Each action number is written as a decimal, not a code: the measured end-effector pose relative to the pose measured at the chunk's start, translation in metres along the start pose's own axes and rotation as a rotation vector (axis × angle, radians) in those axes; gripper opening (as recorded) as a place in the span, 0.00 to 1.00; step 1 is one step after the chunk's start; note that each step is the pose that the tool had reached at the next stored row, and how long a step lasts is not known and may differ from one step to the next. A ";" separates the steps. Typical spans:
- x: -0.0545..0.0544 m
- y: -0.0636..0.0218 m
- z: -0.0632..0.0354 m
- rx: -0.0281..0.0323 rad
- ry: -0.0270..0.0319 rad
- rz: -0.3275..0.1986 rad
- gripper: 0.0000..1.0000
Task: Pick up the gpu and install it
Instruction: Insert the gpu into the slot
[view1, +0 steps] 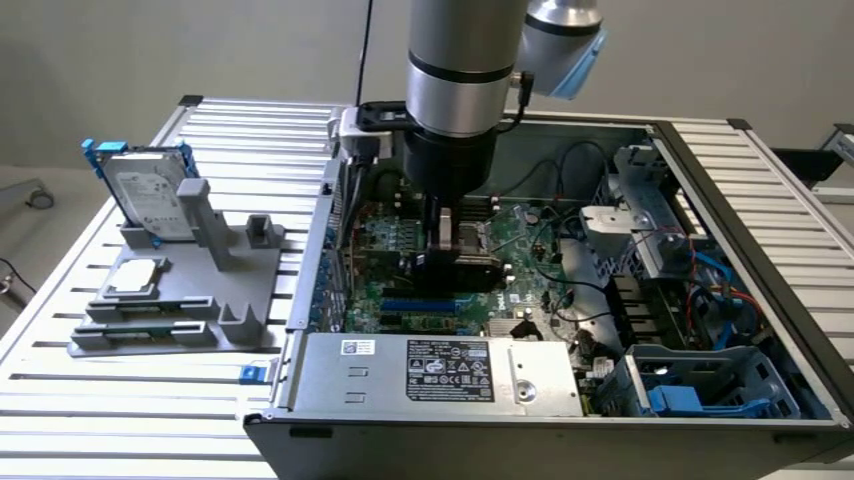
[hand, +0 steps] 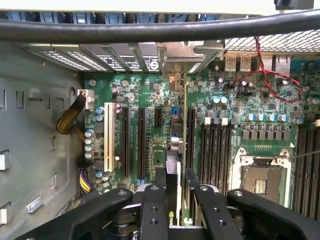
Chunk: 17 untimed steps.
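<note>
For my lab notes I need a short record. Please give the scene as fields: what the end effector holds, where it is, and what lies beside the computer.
end effector: shut on the gpu
position: inside the open computer case, above the motherboard slots
gpu seated: cannot tell
processor socket: empty
gray holder, exterior view's left: hard drive upright, processor chip lying flat

My arm (view1: 461, 70) hangs straight down, wrist vertical, gripper (view1: 447, 238) pointing at the floor. My two black fingers (hand: 153, 205) stand partway closed, clamped on the gpu (hand: 173, 165), held edge-on between them.
</note>
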<state>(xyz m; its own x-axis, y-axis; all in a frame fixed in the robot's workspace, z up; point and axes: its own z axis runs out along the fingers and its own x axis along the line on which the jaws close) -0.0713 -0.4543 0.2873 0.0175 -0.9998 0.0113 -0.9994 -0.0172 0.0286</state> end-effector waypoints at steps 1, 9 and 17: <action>0.000 0.0002 0.0004 -0.0001 0.0001 0.000 0.26; 0.000 0.0023 0.0031 -0.0005 -0.0001 0.003 0.26; 0.001 0.0039 0.0053 -0.0020 -0.0011 0.003 0.26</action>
<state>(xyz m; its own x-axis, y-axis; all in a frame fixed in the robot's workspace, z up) -0.0753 -0.4554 0.2821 0.0141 -0.9998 0.0103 -0.9994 -0.0138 0.0306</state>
